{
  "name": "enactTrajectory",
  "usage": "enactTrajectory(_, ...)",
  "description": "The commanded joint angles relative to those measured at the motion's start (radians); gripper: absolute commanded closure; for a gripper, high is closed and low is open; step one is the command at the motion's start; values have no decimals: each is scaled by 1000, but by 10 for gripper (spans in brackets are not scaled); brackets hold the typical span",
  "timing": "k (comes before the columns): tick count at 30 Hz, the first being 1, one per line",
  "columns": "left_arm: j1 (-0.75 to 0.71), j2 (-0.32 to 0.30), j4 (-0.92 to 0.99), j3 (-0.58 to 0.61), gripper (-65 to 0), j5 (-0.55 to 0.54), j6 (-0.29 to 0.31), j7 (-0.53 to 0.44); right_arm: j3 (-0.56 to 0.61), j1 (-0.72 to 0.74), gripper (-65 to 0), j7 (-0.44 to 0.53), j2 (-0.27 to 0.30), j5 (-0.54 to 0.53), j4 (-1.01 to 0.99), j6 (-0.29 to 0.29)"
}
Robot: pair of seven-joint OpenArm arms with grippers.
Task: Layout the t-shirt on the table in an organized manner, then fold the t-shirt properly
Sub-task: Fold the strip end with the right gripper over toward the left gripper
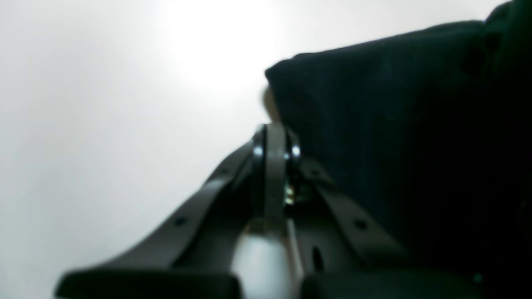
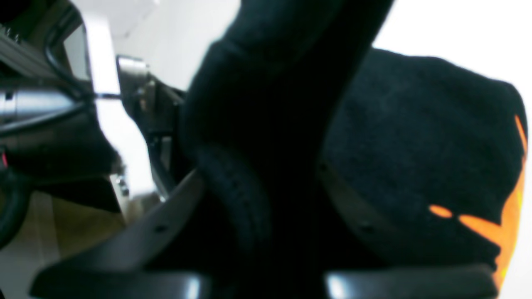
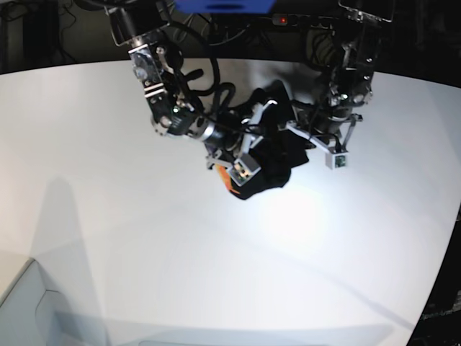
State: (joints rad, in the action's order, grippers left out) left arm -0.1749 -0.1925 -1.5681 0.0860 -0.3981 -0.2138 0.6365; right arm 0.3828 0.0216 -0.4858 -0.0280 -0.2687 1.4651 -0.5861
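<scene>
The black t-shirt (image 3: 277,162) hangs bunched in a lump between my two arms, over the far middle of the white table (image 3: 144,238). In the right wrist view, my right gripper (image 2: 262,170) is shut on a thick fold of the t-shirt (image 2: 415,145), and an orange mark (image 2: 507,224) shows at the fabric's right edge. My left gripper (image 1: 272,108) is shut, empty beside a corner edge of the t-shirt (image 1: 395,124); the cloth stretches away to the right. In the base view the right gripper (image 3: 248,148) is left of the bundle and the left gripper (image 3: 306,137) right of it. No purple patch shows.
The table's curved edge (image 3: 443,238) runs down the right side of the base view. A pale box corner (image 3: 21,310) sits at the bottom left. Dark equipment and cables (image 3: 216,21) stand behind the far edge, where both arms are mounted.
</scene>
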Motion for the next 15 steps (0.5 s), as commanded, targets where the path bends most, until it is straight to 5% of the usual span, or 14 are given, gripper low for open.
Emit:
enactTrajectory(1,-16,-14,-1,-5,0,6,-17,52,15,21,-110,29,6,-20,16,-8)
enactTrajectory(8,-79,-38,-85,-130,0,6,-16,53,38,22,-377,29,41,-20,23,-8)
enactTrajectory(15,-119,-38,-125,-277,0,6,-14,53,43,1,-431,29,43,-22,115,-8)
